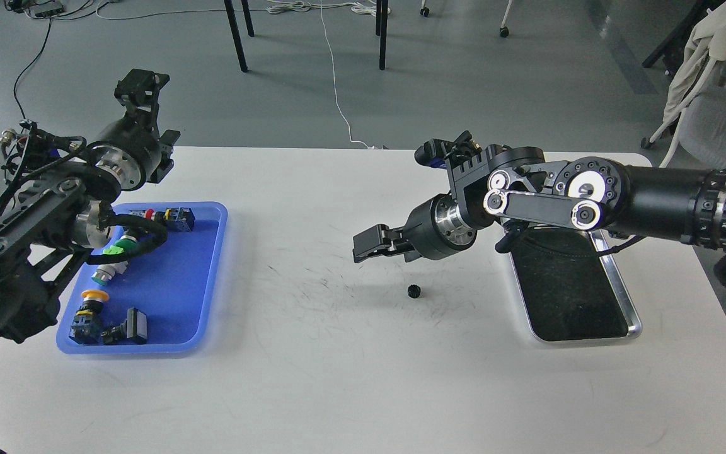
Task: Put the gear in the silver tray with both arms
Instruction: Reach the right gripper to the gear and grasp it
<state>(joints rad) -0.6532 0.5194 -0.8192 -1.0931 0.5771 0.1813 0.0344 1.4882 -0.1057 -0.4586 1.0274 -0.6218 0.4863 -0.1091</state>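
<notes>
A small black gear (412,291) lies on the white table, apart from both grippers. The silver tray (633,315) sits at the right, its dark mirror-like bottom bare, its far end hidden under my right arm. My right gripper (368,244) points left and hovers above the table, up and to the left of the gear, holding nothing that I can see. Its fingers overlap, so its opening is unclear. My left gripper (141,87) is raised beyond the table's far left edge. It is dark and wide open.
A blue plastic tray (212,277) at the left holds several push-button switches and small electrical parts. My left arm's links and cable hang over its left side. Chair legs and cables are on the floor beyond the table.
</notes>
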